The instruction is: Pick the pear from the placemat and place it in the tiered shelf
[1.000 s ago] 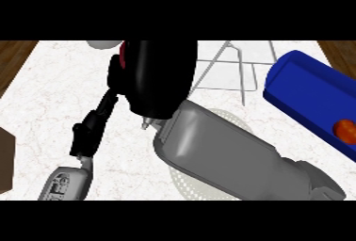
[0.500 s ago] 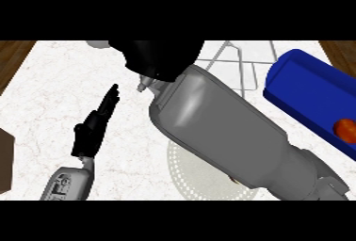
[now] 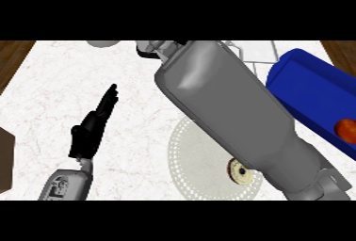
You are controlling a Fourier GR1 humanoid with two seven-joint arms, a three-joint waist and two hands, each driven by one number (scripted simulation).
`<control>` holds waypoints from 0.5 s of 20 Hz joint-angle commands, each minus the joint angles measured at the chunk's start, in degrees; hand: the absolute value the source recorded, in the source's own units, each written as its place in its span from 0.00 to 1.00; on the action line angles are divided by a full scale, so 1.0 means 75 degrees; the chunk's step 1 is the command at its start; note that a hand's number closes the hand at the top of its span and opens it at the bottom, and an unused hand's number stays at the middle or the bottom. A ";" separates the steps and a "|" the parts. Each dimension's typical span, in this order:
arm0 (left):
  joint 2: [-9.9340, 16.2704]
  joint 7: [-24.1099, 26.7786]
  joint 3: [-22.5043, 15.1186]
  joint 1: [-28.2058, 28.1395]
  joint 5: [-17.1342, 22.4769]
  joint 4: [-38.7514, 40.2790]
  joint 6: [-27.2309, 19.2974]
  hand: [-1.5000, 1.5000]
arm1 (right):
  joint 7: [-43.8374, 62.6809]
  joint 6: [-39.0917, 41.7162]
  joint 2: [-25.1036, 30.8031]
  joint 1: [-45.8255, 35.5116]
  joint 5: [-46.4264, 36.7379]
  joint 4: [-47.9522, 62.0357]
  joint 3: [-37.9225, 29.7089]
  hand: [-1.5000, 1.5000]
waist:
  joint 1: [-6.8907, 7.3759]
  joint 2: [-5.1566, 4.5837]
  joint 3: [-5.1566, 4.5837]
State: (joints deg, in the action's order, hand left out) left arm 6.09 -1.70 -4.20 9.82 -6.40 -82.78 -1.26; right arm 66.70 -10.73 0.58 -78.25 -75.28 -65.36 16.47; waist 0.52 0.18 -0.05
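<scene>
Head view: my left hand (image 3: pixel 90 132) rests over the counter (image 3: pixel 42 94), fingers straight, holding nothing — my right forearm (image 3: pixel 236 117) crosses the placemat (image 3: pixel 198 160), its hand hidden; the pear isn't visible.

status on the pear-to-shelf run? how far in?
Done: the pear does not show on the round white placemat, so it looks picked, though the right forearm covers much of the mat. In hand: that arm stretches toward the wire tiered shelf at the top edge; its hand is out of sight, so I can't confirm the pear is held. Left: placing and release. The left hand rests open at the left.
</scene>
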 commanded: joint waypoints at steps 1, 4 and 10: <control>-0.0005 0.0187 0.0015 -0.0079 -0.0074 0.0012 -0.0038 0.50 | 0.0880 0.0412 -0.0074 -0.0615 -0.0253 0.0518 -0.0272 1.00 | 0.0039 -0.0018 -0.0003; 0.0063 -0.0018 0.0099 0.0194 0.0016 0.0014 0.0096 0.50 | 0.0376 0.0100 -0.0050 -0.0039 -0.0551 0.0796 -0.0540 1.00 | -0.0011 -0.0031 0.0000; -0.0228 -0.0377 -0.0269 -0.0163 -0.0139 -0.0542 -0.0005 0.50 | -0.0986 -0.0718 0.0167 -0.0189 -0.0833 0.1948 -0.0847 1.00 | 0.0095 -0.0048 0.0002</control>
State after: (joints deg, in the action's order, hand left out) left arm 5.32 -2.38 -4.70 9.68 -7.05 -83.84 -1.30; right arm 60.78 -11.97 1.33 -78.20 -80.77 -56.88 12.33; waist 0.71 -0.06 -0.04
